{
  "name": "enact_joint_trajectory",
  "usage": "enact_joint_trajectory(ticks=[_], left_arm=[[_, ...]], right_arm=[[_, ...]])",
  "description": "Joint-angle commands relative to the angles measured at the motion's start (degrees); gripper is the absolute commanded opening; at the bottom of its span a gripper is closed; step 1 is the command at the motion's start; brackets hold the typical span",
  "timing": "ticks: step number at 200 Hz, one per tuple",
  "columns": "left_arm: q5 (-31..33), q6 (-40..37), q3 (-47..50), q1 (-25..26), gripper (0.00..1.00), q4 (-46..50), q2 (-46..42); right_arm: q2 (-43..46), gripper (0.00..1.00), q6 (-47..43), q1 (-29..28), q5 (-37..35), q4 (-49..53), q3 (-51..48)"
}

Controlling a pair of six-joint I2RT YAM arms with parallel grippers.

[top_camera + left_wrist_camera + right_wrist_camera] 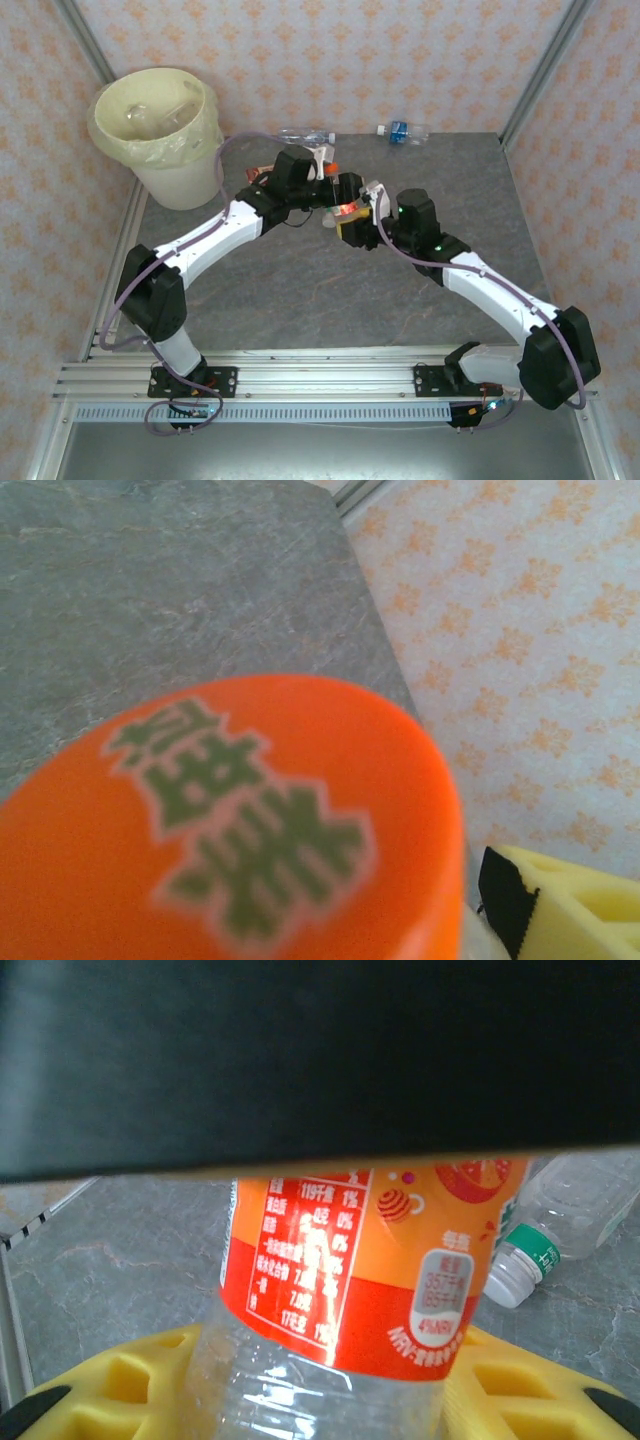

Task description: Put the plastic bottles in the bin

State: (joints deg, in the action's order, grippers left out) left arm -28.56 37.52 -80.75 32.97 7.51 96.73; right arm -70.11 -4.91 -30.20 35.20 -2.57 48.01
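Orange cap point(230, 830) with green characters sits blurred right against the left wrist lens. It tops the orange-labelled bottle point(340, 1290), which is held over the middle of the counter point(300, 300), well apart from the bin point(185, 170). The right pincer point(320, 1405) is pinching that bottle low on its clear body, a yellow finger on each side. The left pincer point(322, 182) hovers at the cap end. It is spread wide.

By my reading the job is partly done. The bottle in hand has not reached the bin. Two more lie on their sides along the far edge of the counter: a clear bottle point(305, 137) and, further right, a blue-labelled bottle point(403, 130). The right wrist view shows a white-capped, green-banded bottle point(560, 1215) lying just behind the held one. It is a different clear bottle, nearer the middle of the counter.

The bin stands at the far left corner, lined with a pale yellow bag point(120, 140). It holds a few clear bottles in a loose heap, but their count is hard to make out.
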Motion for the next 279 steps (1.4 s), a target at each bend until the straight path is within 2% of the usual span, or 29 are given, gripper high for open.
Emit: enact_joint_trajectory(ticks=[1,20,46,87,124,126,130,195,212,242,279], left_arm=[[3.6,-0.5,-2.5,0.4,0.75,4.0,0.3],[3.8,-0.5,-2.9,0.3,0.66,4.6,0.5],[2.9,-0.1,-2.5,0.3,0.59,2.6,0.6],[5.4,-0.1,-2.0,0.3,0.57,1.3,0.1],[7.3,-0.8,-2.5,-0.1,0.56,2.8,-0.2],[7.4,-0.9,-2.5,-0.2,0.56,2.9,-0.2],[7.7,-0.9,-2.5,-0.3,0.56,3.0,-0.2],[13.9,-0.8,0.3,-3.2,0.52,3.3,-4.2],[14.9,-1.0,0.9,-4.5,0.53,3.5,-5.9],[18.5,-2.8,0.3,-7.5,0.53,7.3,-9.9],[21.3,-4.8,-1.9,-13.6,0.53,12.9,-15.1]], right_arm=[[-0.5,0.4,-2.8,-0.6,-2.2,-0.6,2.1],[-0.9,0.44,-2.6,-0.6,-2.5,-0.7,1.9],[-1.6,0.56,-1.8,-0.6,-1.8,-0.7,1.6],[-1.3,0.77,-0.8,-0.6,-4.3,0.1,0.9],[0.5,0.89,-1.7,-0.6,-4.5,4.4,1.3],[0.5,0.9,-1.7,-0.6,-4.6,4.6,1.4],[0.8,1.0,-1.8,-0.6,-4.7,5.2,1.4],[6.2,0.99,-0.8,-0.6,-11.8,7.1,-0.9],[7.6,0.99,0.1,-0.6,-15.9,6.6,-1.6],[8.7,0.99,0.8,-0.6,-27.8,6.3,-2.9],[8.2,0.99,2.7,-0.6,-32.5,4.7,-4.2]])
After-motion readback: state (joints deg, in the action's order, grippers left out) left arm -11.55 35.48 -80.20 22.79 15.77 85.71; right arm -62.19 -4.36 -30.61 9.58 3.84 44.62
